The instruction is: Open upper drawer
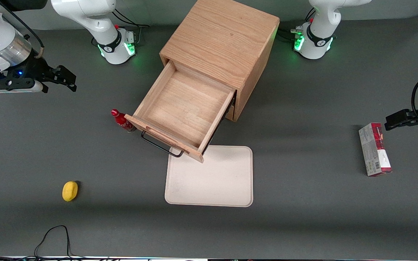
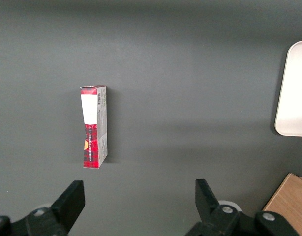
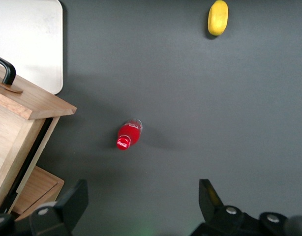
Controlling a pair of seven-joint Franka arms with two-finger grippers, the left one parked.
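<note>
A dark grey counter [image 1: 303,224] seen from above. The right arm's gripper [image 1: 64,78] hangs in the air toward the working arm's end of the counter, well apart from the cabinet, its fingers [image 3: 67,204] spread wide and holding nothing. Nearer the front camera, a small yellow object [image 1: 70,190] lies alone on the counter. A red bottle [image 1: 122,121] stands upright just beside the front corner of the upper drawer [image 1: 183,108]. That drawer is pulled far out of the light-oak cabinet [image 1: 223,40], showing a bare wooden tray, with its long black wire handle [image 1: 160,145] at the front. The drawer's front edge overhangs a flat cream tray [image 1: 212,181]. Toward the parked arm's end lies a red and grey carton [image 1: 374,149], flat on the counter.
</note>
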